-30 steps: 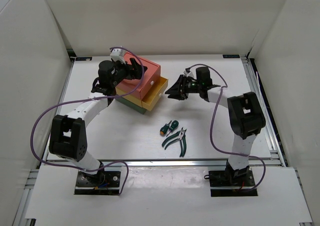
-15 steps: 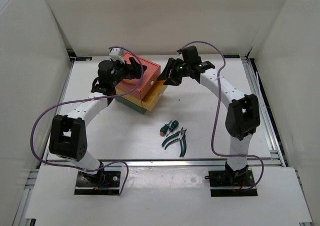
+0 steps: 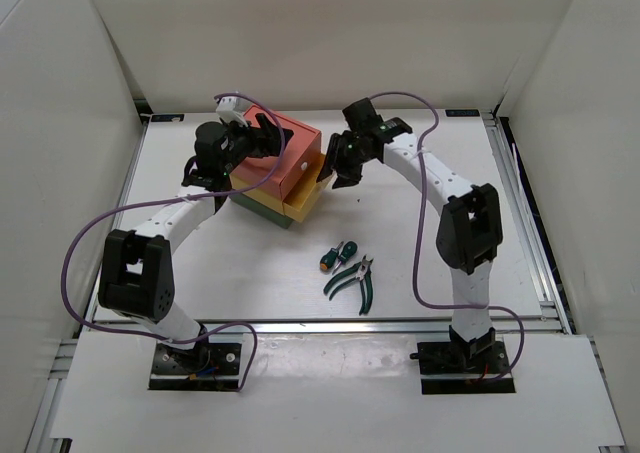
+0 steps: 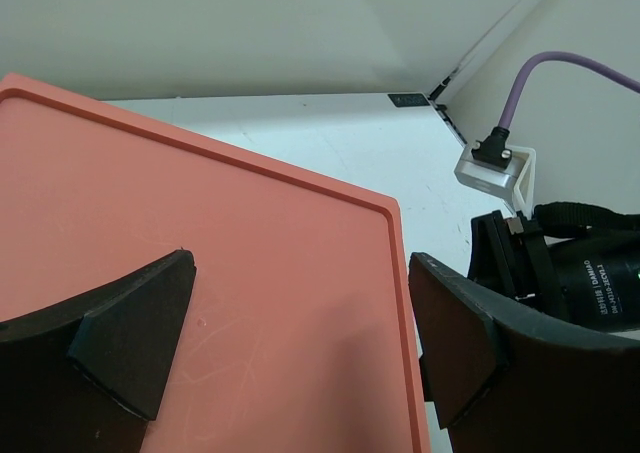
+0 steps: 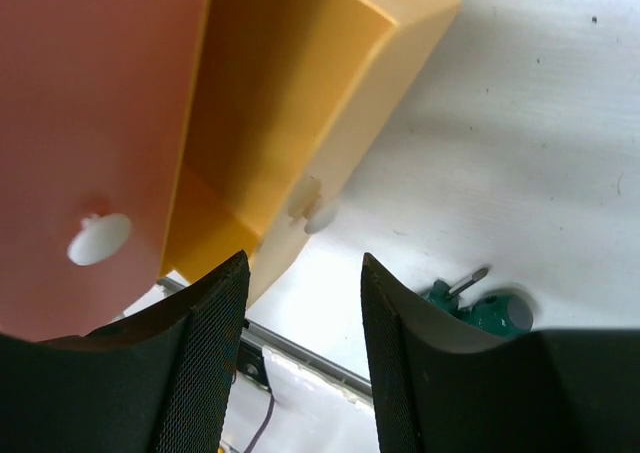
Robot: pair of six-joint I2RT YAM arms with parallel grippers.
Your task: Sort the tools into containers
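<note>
Three tools lie in view on the bench [image 3: 250, 273]: the green-handled pliers [image 3: 352, 278], the orange-handled screwdriver [image 3: 326, 261] and the green-handled screwdriver [image 3: 347, 250]. They sit close together, well apart from the stack of containers [image 3: 290, 188] and on its near side. No ratchet wrench can be made out.

The right hand [image 3: 335, 170] hovers just beside the front of the yellow drawer [image 5: 270, 103], its fingers apart with nothing between them. The tools lie from it toward the arm bases, so the right arm is judged the nearer one for the next pick. The pliers' long axis runs diagonally, jaws pointing to the far right. The screwdrivers lie on roughly the same diagonal.

The yellow drawer stands drawn out from under the salmon-red box [image 3: 295, 138]. What shows of its inside is bare, and a small white knob [image 5: 310, 205] sits on its front. The dark green box [image 3: 262, 211] is at the bottom.

The left hand [image 4: 300, 283] is over the salmon-red lid, fingers spread wide and clamped on nothing. Whether it touches the lid cannot be told.

The boxes are smooth, matt, rigid plastic with a raised rim. The finger pads are dark and mesh-textured.
</note>
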